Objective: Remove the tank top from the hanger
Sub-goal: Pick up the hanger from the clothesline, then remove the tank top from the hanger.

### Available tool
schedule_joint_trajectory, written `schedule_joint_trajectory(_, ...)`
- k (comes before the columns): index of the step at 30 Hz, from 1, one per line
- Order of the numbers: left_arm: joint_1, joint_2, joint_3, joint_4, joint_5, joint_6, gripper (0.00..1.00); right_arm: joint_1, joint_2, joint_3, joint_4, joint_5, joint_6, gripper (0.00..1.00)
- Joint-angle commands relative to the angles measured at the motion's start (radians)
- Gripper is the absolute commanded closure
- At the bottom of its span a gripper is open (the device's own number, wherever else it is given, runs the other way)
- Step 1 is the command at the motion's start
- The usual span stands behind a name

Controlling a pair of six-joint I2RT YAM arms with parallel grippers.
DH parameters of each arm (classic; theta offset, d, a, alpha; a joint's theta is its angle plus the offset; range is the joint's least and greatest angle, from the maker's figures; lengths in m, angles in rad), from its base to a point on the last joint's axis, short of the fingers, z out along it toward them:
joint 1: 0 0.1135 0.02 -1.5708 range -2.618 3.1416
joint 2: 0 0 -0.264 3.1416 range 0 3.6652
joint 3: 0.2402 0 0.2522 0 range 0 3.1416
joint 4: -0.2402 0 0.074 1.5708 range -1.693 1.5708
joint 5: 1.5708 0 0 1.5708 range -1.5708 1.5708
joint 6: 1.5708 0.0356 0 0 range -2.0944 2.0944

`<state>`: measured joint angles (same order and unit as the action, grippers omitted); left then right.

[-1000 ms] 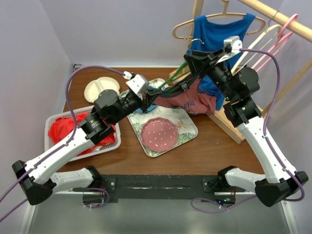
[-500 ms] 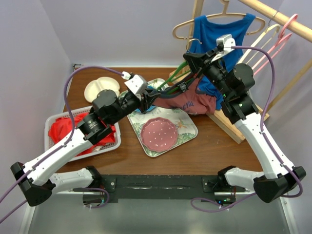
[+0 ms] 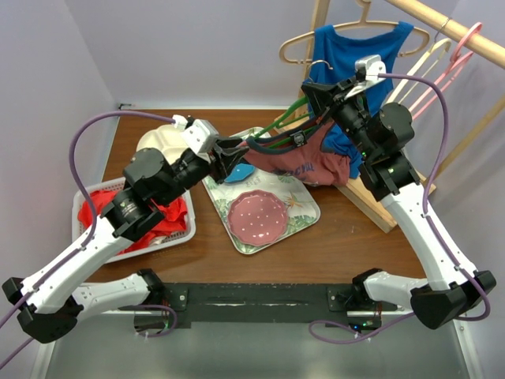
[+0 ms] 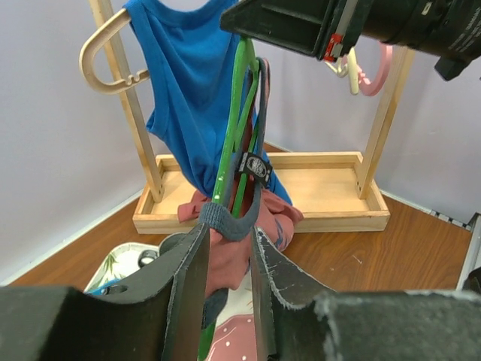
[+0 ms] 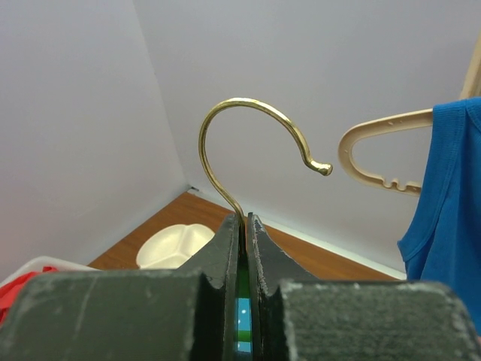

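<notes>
A dusty-red tank top (image 3: 304, 162) with dark trim hangs on a green hanger (image 3: 276, 126) and sags onto the table by the rack. My right gripper (image 3: 319, 96) is shut on the hanger's neck just below its gold hook (image 5: 244, 101) and holds it up; in the right wrist view the jaws (image 5: 244, 219) pinch the wire. My left gripper (image 3: 235, 158) is at the garment's left end. In the left wrist view its jaws (image 4: 229, 229) stand apart, the dark strap lies across their tips, and red cloth (image 4: 279, 226) bunches behind.
A blue tank top (image 3: 347, 47) hangs on a cream hanger on the wooden rack (image 3: 371, 201), beside a pink hanger (image 3: 461, 47). A floral tray (image 3: 304, 213) holds a pink plate (image 3: 256, 215). At the left are a white basket (image 3: 80, 207) of red cloth and a cream dish (image 3: 162, 142).
My left arm has drawn back to the left and its jaws have parted. The right arm shifted slightly and still holds the hanger up.
</notes>
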<state>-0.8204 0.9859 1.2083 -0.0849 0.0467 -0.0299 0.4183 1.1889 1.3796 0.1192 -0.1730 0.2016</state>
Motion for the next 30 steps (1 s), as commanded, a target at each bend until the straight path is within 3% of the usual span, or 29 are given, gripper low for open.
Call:
schedule_joint_trajectory(1,0.003,0.01,0.03,-0.03,-0.034,0.025,0.67,0.002,-0.037,0.01,0.06,0.013,0.038,1.0)
schedule_joint_trajectory(5,0.003,0.022,0.03,-0.036,-0.044,0.025,0.7,0.004,-0.041,0.01,0.06,0.013,0.039,1.0)
schedule_joint_trajectory(9,0.003,0.025,0.028,-0.035,-0.044,0.025,1.0,0.002,-0.048,0.009,0.06,0.027,0.039,1.0)
schedule_joint_trajectory(19,0.001,0.0,0.022,-0.047,-0.135,0.025,1.0,0.002,-0.045,0.006,0.04,0.084,0.038,1.0)
schedule_joint_trajectory(20,0.003,-0.003,0.02,-0.052,-0.155,0.019,0.99,0.002,-0.041,0.009,0.036,0.09,0.039,1.0)
schedule_joint_trajectory(23,0.003,-0.032,0.01,-0.053,-0.225,-0.04,0.64,0.002,-0.034,0.021,0.027,0.118,0.062,1.0)
schedule_joint_trajectory(24,0.003,-0.055,-0.013,-0.024,-0.235,-0.063,0.58,0.002,-0.032,0.022,0.022,0.127,0.082,1.0)
schedule_joint_trajectory(26,0.003,-0.082,-0.052,0.026,-0.248,-0.148,0.5,0.002,-0.028,0.03,0.019,0.144,0.097,1.0)
schedule_joint_trajectory(30,0.003,-0.138,-0.133,0.143,-0.244,-0.299,0.47,0.002,-0.011,0.047,-0.009,0.17,0.122,1.0)
